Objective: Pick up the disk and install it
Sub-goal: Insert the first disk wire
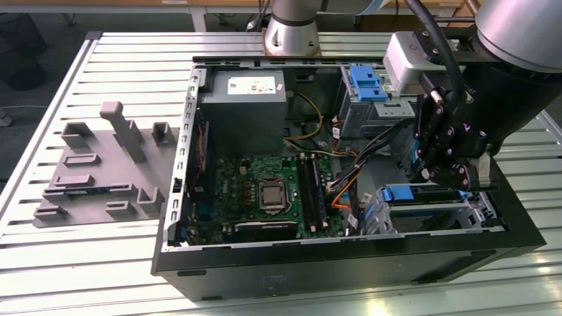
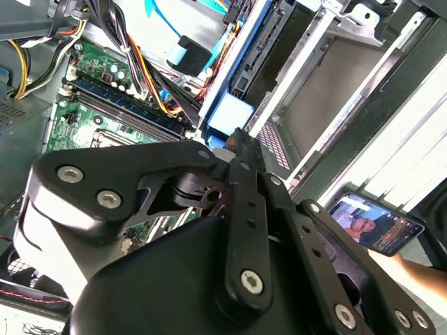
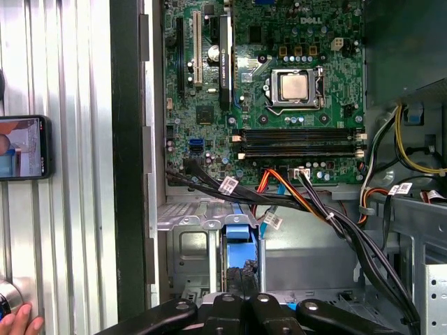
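The disk (image 1: 409,194) sits on edge in the front drive cage (image 1: 439,214) of the open computer case, with only the blue end of its carrier showing. My gripper (image 1: 443,179) hangs just above that blue end, fingers closed together and pointing down at it. In the second wrist view the joined fingertips of the gripper (image 2: 237,139) meet the blue carrier tab of the disk (image 2: 227,115). In the first wrist view the gripper (image 3: 241,276) is right behind the disk's blue edge (image 3: 241,227) in the slot. I cannot tell whether they touch.
A bundle of cables (image 1: 351,178) runs between the motherboard (image 1: 263,191) and the cage. A second blue bracket (image 1: 364,82) tops the rear cage. The power supply (image 1: 244,108) fills the back. A grey fixture block (image 1: 101,164) lies outside the case, and a hand holds a phone (image 2: 374,223).
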`<state>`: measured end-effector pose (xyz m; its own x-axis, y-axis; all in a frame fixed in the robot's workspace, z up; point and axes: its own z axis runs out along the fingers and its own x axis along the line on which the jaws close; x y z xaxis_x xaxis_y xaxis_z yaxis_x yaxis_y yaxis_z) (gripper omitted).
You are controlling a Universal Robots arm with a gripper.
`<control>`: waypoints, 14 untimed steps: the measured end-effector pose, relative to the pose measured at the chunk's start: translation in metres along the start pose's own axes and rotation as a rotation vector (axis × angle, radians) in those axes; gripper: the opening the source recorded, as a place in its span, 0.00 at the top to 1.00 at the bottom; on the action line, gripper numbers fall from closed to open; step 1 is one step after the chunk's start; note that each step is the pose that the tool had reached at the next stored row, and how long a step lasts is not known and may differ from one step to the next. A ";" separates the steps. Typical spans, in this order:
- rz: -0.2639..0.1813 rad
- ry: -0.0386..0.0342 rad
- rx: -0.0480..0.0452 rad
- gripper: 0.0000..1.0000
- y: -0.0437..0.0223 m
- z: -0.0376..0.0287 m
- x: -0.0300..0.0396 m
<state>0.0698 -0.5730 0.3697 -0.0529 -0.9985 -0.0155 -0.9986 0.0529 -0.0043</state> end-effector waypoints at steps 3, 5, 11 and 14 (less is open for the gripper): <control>0.000 0.0000 0.0000 0.89 0.0000 0.0000 0.0000; 0.000 0.0000 0.0001 0.89 0.0000 0.0000 0.0000; 0.000 0.0000 0.0002 0.89 0.0000 0.0000 0.0000; 0.000 0.0000 0.0002 0.77 0.0000 0.0001 0.0000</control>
<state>0.0698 -0.5730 0.3697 -0.0529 -0.9985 -0.0155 -0.9986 0.0530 -0.0045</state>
